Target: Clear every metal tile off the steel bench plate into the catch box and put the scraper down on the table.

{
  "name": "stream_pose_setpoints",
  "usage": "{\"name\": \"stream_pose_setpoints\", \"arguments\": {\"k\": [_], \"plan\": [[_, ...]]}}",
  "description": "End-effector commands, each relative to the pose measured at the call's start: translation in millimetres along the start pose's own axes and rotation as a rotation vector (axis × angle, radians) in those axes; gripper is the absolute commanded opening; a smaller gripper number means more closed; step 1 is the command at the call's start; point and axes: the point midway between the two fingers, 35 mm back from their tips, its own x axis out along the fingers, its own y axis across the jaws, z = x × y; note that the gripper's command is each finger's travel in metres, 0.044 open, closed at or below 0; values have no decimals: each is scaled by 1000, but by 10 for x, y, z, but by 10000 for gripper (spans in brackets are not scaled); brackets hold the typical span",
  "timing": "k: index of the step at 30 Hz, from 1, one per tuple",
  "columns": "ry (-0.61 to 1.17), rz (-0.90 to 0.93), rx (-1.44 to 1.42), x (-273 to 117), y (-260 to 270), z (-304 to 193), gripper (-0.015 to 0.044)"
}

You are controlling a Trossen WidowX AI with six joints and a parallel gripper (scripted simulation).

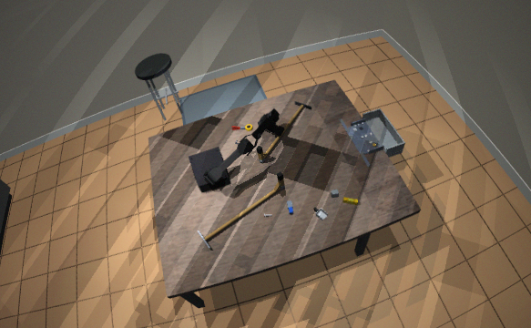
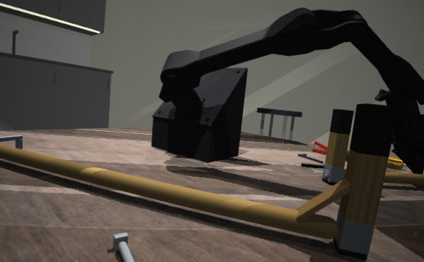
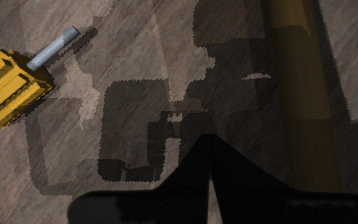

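My gripper [image 1: 281, 131] [image 2: 419, 172] [image 3: 207, 140] is shut with nothing between its fingertips, over the table beside the wooden handle of the dark-headed scraper [image 1: 294, 117] [image 3: 305, 100]. That handle lies to the right of the fingertips in the wrist view; its upright black-topped grip [image 1: 260, 154] [image 2: 337, 145] stands at the near end. A second scraper [image 1: 242, 213] [image 2: 182, 198] with a pale metal head lies on the front side of the table, its upright grip near the middle. The steel bench plate [image 1: 361, 147] carries several small tiles [image 1: 366, 136]. The catch box [image 1: 396, 148] adjoins its far end.
A yellow-handled tool [image 3: 15, 90] lies left of the fingertips. A yellow ring-shaped item [image 1: 249, 128] and red-handled tool [image 1: 236, 128] lie behind the arm. A blue item [image 1: 290, 208], a yellow cylinder [image 1: 351, 200], a grey block [image 1: 334, 193] and a bolt [image 1: 268, 215] lie toward the front.
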Motion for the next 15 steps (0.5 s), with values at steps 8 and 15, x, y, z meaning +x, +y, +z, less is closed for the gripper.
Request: {"name": "stream_pose_setpoints", "arguments": {"k": [8, 15], "plan": [[0, 3, -7, 42, -34, -11, 0], [0, -1, -5, 47, -98, 2, 0]]}}
